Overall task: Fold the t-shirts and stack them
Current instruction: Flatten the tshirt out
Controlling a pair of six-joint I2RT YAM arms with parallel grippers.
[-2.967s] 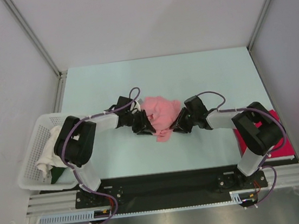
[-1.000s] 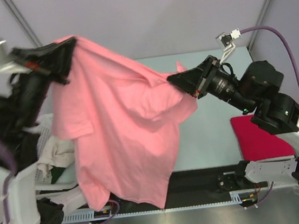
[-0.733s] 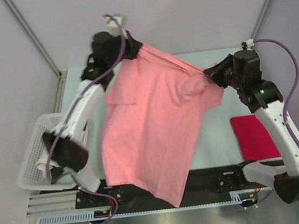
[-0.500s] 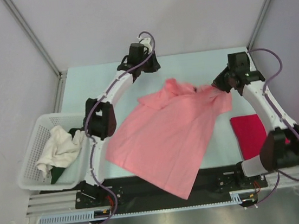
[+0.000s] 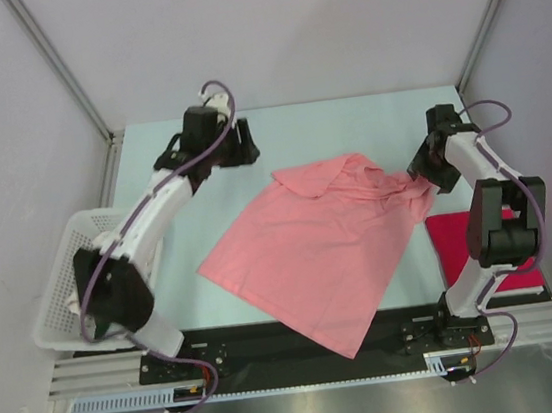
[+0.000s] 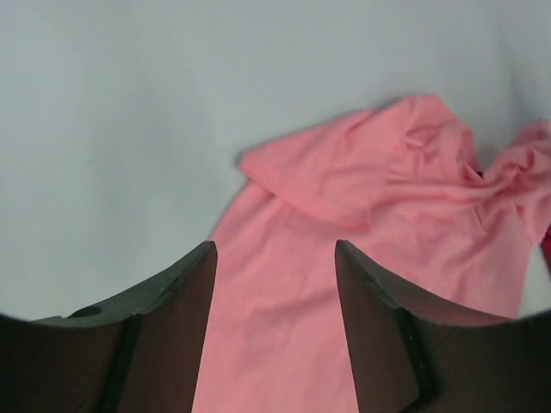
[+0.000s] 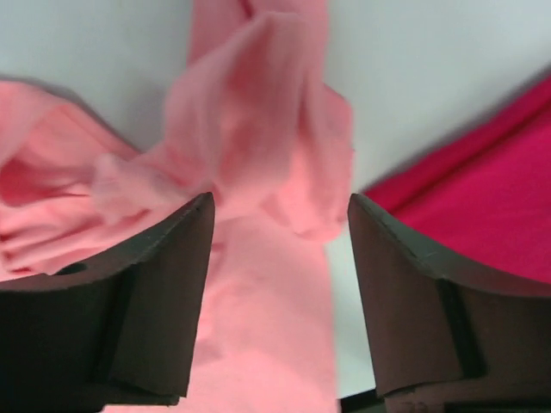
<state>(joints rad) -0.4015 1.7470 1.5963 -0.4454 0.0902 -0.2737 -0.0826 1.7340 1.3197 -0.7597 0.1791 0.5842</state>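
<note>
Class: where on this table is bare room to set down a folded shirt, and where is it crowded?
Bare: the far strip of the table beyond the pink t-shirt, and the near-left patch between it and the left arm. Crowded: the right side, around the right gripper, pink sleeve and magenta t-shirt.

Salmon-pink t-shirt [image 5: 312,252]: spread mostly flat across the middle of the table, turned on a diagonal, with one corner reaching past the near edge. Rumpled and bunched at the far right end, with the far edge folded back on itself. Deep magenta-red t-shirt [image 5: 453,250]: folded into a flat rectangle at the near right, just beside the bunched end of the pink one.
</note>
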